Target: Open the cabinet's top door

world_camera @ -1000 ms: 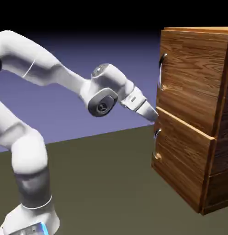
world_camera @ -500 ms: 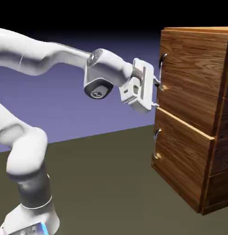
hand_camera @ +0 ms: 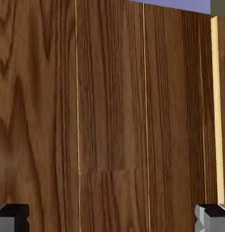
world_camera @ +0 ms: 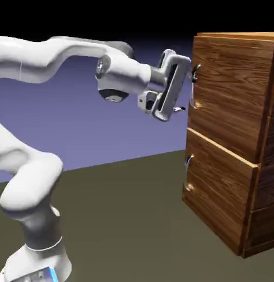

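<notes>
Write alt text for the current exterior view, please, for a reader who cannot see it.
A white robot arm reaches right toward a closed two-door wooden cabinet, its open gripper just in front of the top door's curved metal handle. The shorter lower door, also closed, has a matching handle.

From beside the arm (world_camera: 122,71), we look across at the whole scene. Close up, our hand view faces the cabinet's wood (hand_camera: 112,113), which both views share

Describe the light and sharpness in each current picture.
Exterior view: cabinet front crisply lit, right side darker, bright highlights on the white arm, black upper backdrop. Hand view: wood evenly lit without glare, grain sharp, pale strip brightest.
</notes>
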Action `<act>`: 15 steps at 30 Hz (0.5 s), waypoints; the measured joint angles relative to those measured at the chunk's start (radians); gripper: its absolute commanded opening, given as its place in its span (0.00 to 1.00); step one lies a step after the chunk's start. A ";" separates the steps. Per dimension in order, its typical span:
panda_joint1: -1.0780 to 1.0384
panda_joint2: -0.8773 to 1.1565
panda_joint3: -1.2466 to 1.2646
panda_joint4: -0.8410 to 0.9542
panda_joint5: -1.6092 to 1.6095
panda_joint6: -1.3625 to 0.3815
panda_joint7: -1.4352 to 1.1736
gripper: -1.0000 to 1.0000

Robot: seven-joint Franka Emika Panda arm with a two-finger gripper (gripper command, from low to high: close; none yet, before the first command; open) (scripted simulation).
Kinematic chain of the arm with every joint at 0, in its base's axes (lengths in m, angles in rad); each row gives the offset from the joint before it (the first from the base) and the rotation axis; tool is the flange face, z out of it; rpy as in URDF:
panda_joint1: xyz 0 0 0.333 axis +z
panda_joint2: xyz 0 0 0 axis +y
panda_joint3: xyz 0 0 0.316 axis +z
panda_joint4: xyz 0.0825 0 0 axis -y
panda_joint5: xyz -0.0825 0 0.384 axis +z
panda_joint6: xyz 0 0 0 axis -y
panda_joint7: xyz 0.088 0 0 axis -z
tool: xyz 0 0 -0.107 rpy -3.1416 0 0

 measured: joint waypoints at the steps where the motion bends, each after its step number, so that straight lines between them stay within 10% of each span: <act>1: -0.015 -0.005 0.016 0.009 0.043 -0.001 0.016 0.50; 15: -0.221 -0.075 0.242 0.128 0.652 -0.017 0.240 0.50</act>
